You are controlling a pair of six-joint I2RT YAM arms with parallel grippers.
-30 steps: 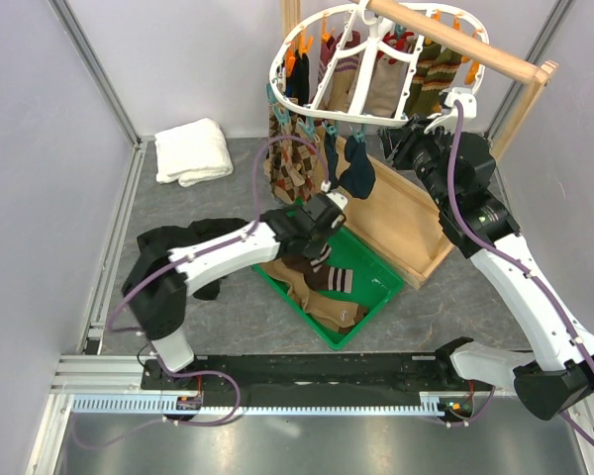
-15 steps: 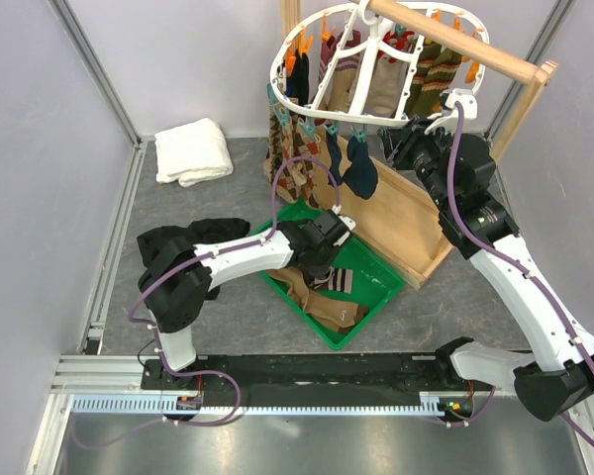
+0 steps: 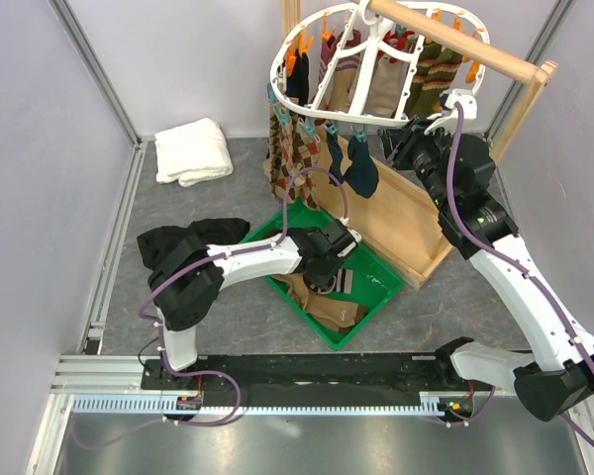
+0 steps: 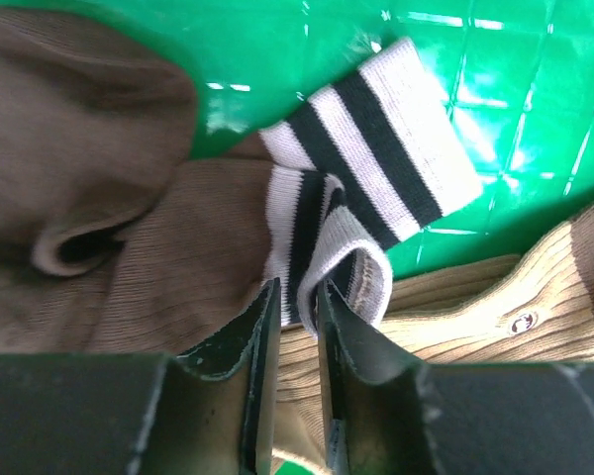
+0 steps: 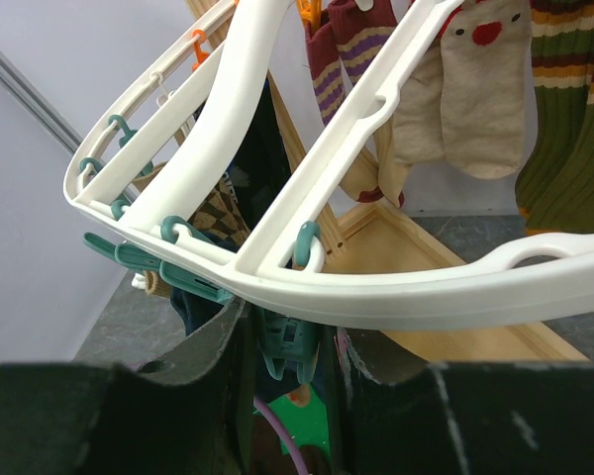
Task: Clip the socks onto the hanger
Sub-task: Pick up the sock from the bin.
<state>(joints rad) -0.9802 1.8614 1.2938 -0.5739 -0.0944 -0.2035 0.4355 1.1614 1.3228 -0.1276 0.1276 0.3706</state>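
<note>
Left claw (image 4: 297, 293) dropped, straddling folded cuff of ribbed striped sock (image 4: 376, 163).

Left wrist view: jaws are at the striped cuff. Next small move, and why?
Probably ease the left gripper down and close: its slightly parted fingers straddle the folded edge of the striped sock, but only at the tips, so a grip now looks shallow.

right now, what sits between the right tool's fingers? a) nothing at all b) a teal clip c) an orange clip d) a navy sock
b: in the right wrist view, a teal clip hanging under the white hanger sits between the fingers of the right tool.
</note>
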